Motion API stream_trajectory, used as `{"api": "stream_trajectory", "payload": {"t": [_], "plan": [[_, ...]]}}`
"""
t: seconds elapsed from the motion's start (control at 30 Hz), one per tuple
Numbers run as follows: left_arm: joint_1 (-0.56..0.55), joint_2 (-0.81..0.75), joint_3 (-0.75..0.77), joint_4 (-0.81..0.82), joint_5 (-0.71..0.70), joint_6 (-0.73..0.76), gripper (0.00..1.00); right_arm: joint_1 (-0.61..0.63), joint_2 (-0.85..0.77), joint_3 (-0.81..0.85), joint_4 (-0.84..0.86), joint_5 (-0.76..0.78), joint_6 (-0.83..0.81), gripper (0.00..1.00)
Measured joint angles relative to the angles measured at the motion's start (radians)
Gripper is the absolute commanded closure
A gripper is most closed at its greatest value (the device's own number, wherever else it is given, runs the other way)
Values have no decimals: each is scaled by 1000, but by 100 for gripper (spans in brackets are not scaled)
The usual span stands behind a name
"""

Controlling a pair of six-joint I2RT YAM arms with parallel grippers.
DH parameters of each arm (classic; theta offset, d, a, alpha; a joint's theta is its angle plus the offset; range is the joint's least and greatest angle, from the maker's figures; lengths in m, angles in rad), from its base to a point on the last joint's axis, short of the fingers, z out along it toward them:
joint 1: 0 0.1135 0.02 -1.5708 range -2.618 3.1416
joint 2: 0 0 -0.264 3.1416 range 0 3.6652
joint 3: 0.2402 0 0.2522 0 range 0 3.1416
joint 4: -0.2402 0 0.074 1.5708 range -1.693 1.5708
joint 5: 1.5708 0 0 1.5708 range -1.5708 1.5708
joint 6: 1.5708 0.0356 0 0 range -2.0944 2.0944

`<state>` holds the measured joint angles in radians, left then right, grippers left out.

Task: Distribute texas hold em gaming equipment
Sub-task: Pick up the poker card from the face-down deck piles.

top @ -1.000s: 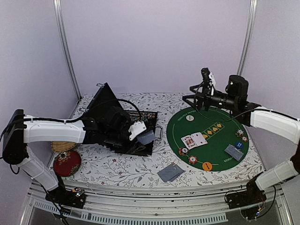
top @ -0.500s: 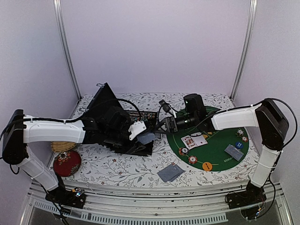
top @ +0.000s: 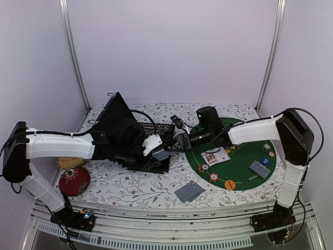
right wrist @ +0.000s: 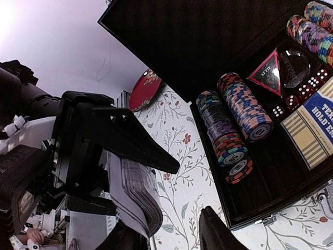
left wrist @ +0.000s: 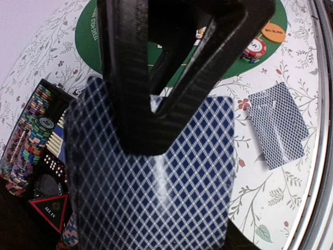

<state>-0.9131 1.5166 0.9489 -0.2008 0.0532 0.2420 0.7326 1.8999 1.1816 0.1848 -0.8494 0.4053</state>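
Note:
My left gripper (top: 155, 148) is shut on a deck of blue-diamond-backed playing cards (top: 163, 153) over the front edge of the black case (top: 122, 133). The deck's back (left wrist: 156, 187) fills the left wrist view, one black finger (left wrist: 135, 94) lying across it. My right gripper (top: 175, 146) has reached over from the right. In the right wrist view its jaws (right wrist: 169, 237) stand open around the deck's lower corner (right wrist: 138, 195), with a gap on the right side. Face-up cards (top: 215, 155), a card pile (top: 259, 168), chips (top: 214, 177) and an orange button (top: 229, 184) lie on the green mat (top: 244, 143).
Stacks of chips (right wrist: 234, 125), dice and a card box sit in the open case. Another card pile (top: 189, 191) lies on the floral cloth near the front edge. A red disc (top: 74, 180) and a woven coaster (top: 70, 162) lie at the left.
My right arm has swung from the far side of the mat leftward to the held deck, and its jaws have narrowed. The left arm and deck have stayed put.

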Motion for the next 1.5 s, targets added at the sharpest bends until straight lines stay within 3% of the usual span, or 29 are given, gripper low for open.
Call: {"api": "stream_trajectory", "payload": {"t": [0.37, 0.63, 0.93, 1.2, 1.37, 1.5], "plan": [[2, 0, 0, 3, -9, 0, 49, 1, -62, 50, -195, 77, -123, 80], [4, 0, 0, 2, -10, 0, 49, 1, -83, 98, -318, 110, -186, 97], [5, 0, 0, 4, -9, 5, 49, -12, -123, 153, -461, 138, -264, 98], [5, 0, 0, 7, -4, 16, 49, -104, -277, 176, -561, 153, -349, 98], [5, 0, 0, 10, -1, 16, 49, -216, -376, 164, -597, 313, -477, 98], [5, 0, 0, 12, -2, 16, 49, -275, -467, 3, -505, 614, -705, 98]]}}
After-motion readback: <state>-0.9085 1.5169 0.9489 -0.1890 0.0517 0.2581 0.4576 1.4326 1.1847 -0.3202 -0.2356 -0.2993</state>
